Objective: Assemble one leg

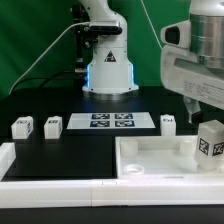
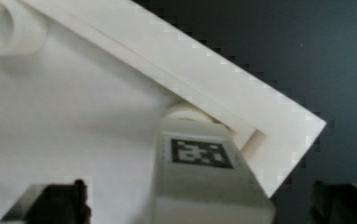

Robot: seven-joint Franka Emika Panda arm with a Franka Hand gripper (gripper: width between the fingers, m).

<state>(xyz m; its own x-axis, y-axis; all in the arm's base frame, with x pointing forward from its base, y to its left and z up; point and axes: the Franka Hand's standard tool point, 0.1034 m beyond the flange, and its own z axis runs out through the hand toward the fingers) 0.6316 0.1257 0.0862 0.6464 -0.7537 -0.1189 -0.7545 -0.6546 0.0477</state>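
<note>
A white leg [image 1: 211, 140] with a square marker stands in the right corner of the white tabletop [image 1: 150, 165]. In the wrist view the leg [image 2: 205, 160] lies between my fingers [image 2: 59, 200], with a gap on each side, and its far end meets the tabletop's [image 2: 86, 110] corner rim. My gripper [image 1: 207, 115] is just above the leg and open around it [image 2: 196, 205]. Three more legs lie on the table: two at the exterior view's left [image 1: 21, 127] [image 1: 52, 124] and one right of the marker board [image 1: 168, 123].
The marker board [image 1: 112, 122] lies in the middle in front of the robot base [image 1: 108, 70]. A white raised border [image 1: 15, 165] runs along the front left. A round boss [image 2: 6, 40] sits on the tabletop.
</note>
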